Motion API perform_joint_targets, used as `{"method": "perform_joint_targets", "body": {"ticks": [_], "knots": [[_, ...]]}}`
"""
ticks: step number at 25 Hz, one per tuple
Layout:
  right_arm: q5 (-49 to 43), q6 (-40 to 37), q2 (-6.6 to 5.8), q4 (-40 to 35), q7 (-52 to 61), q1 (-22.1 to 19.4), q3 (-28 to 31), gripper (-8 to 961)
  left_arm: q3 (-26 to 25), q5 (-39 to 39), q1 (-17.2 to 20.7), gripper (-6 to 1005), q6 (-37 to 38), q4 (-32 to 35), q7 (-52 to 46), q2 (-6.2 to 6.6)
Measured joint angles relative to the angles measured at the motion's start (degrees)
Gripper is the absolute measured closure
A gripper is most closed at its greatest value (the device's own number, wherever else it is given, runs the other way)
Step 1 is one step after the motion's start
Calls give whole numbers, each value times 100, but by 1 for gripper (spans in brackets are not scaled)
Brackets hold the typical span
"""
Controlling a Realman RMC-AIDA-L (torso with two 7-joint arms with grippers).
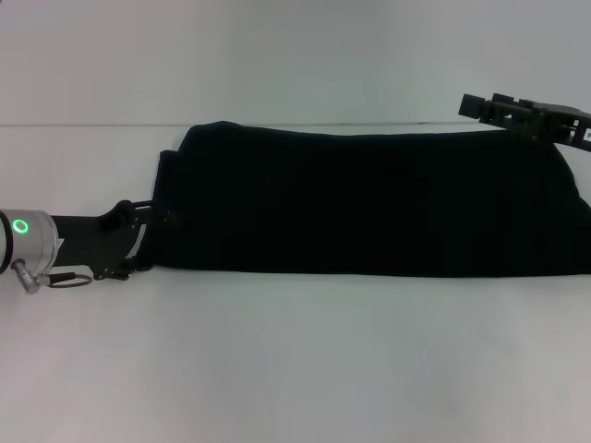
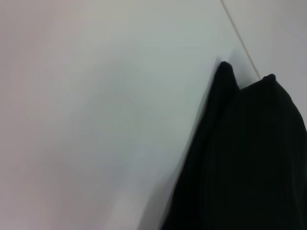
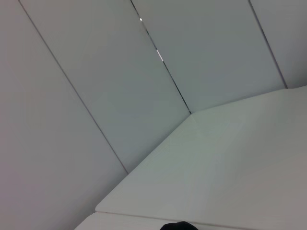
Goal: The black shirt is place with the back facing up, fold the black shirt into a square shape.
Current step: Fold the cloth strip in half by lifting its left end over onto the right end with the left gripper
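The black shirt (image 1: 369, 198) lies on the white table as a long band running left to right, plain side up, with no lettering showing. Its right end runs out of the head view. My left gripper (image 1: 152, 240) is low at the shirt's left end, open, with its fingers spread against the cloth edge. The left wrist view shows that end of the black shirt (image 2: 249, 158) lying flat, with two small corners sticking up. My right gripper (image 1: 480, 106) hovers well above the shirt's far edge near the right end, pointing left.
The white table (image 1: 295, 360) stretches bare in front of the shirt, and a strip of it shows behind. A white wall rises at the back. The right wrist view shows only wall panels, the table's (image 3: 230, 163) far corner and a bit of the black shirt at the bottom edge.
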Motion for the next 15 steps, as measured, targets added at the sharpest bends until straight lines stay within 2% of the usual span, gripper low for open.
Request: {"method": "perform_joint_targets", "body": {"ticks": [15], "knots": [[0,-2,-17,0,-21,1,12,39,-42,-133,-16,219,-132,-72,568,0]]}}
